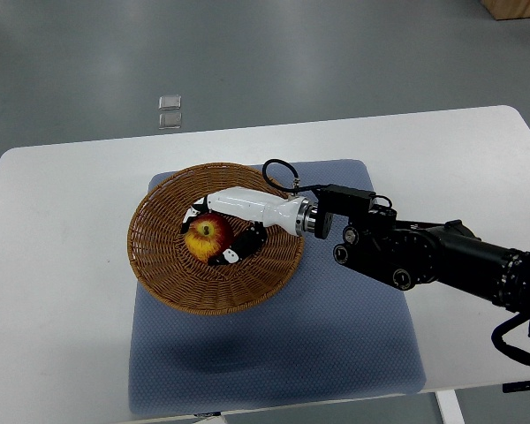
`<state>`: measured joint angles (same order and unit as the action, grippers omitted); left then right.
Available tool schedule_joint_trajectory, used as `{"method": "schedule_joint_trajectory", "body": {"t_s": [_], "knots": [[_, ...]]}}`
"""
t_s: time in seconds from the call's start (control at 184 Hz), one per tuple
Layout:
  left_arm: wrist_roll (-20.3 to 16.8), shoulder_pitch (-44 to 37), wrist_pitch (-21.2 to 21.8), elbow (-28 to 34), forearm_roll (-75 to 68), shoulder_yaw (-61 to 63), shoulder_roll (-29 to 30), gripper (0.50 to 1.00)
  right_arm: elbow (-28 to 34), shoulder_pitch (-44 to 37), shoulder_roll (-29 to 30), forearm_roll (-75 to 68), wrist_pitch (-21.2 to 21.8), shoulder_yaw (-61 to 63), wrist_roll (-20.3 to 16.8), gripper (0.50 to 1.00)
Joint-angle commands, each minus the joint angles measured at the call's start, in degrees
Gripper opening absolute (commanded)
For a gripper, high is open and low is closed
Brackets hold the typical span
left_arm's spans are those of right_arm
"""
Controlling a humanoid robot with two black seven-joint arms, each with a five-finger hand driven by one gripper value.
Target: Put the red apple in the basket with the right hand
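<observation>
Red apple [207, 236] sits inside the wicker basket [159, 265] with your right hand [225, 225] wrapped around it; it looks hard, smooth and a bit heavy, so hold its round sides.

The right hand [223, 228] reaches in from the right edge over the wicker basket [163, 283]. Its fingers [234, 254] curl around the red apple [207, 237], which sits inside the basket. The basket rests on a blue mat [336, 336] on a white table [62, 265].
</observation>
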<state>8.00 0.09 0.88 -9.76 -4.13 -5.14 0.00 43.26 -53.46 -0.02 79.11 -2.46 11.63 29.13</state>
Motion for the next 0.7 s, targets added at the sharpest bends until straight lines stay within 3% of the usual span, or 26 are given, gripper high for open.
{"method": "schedule_joint_trajectory", "body": {"t_s": [0.0, 0.092, 0.461, 0.596, 0.602, 0.694], "knots": [[0.00, 0.00, 0.00, 0.00, 0.00, -0.04, 0.00, 1.000, -0.11, 0.37, 0.02, -0.71, -0.09, 0.06, -0.21, 0.885], [0.00, 0.00, 0.00, 0.00, 0.00, 0.05, 0.00, 1.000, 0.07, 0.46, -0.24, -0.97, 0.26, 0.15, -0.13, 0.917], [0.00, 0.00, 0.00, 0.00, 0.00, -0.04, 0.00, 1.000, 3.58, 0.63, -3.93, -4.32, 0.70, 6.39, 0.49, 0.917], [0.00, 0.00, 0.00, 0.00, 0.00, -0.04, 0.00, 1.000, 4.73, 0.63, -6.66, -10.64, 3.60, 9.99, 0.40, 0.917], [0.00, 0.00, 0.00, 0.00, 0.00, -0.04, 0.00, 1.000, 4.73, 0.63, -7.88, -14.21, 5.17, 11.39, 0.32, 0.915], [0.00, 0.00, 0.00, 0.00, 0.09, 0.05, 0.00, 1.000, 4.64, 0.81, -9.91, -21.54, 7.91, 13.33, -0.12, 0.915]]}}
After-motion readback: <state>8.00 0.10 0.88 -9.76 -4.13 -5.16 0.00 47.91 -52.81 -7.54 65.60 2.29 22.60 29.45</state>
